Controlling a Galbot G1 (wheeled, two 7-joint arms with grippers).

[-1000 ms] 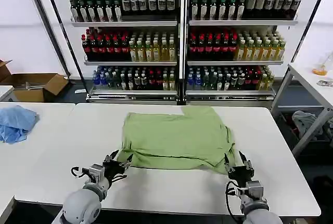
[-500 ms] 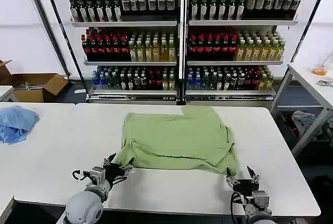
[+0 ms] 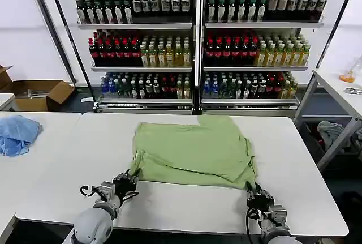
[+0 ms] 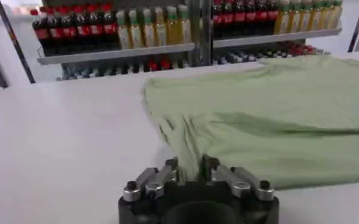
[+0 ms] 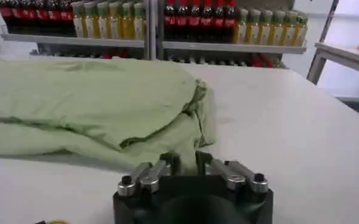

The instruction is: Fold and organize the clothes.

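The clothes, one light green shirt (image 3: pixel 192 148), lie spread on the white table (image 3: pixel 73 159) with the near hem bunched up. At the hem's near left corner my left gripper (image 3: pixel 126 180) is shut on the cloth. The left wrist view shows the shirt (image 4: pixel 277 115) running down between the fingers of the left gripper (image 4: pixel 190 167). My right gripper (image 3: pixel 254 190) is shut on the near right corner. In the right wrist view a fold of the shirt (image 5: pixel 81 103) is pinched in the right gripper (image 5: pixel 186 161).
A light blue cloth (image 3: pixel 17 133) lies on the table to the left. Shelves of bottles (image 3: pixel 195 46) stand behind the table. A cardboard box (image 3: pixel 39 94) sits on the floor at far left, and a second table (image 3: pixel 339 85) with grey cloth (image 3: pixel 334 133) under it stands at right.
Both grippers were open at the shirt's near hem and have since shut on its corners. The hem has lifted and wrinkled near the left corner.
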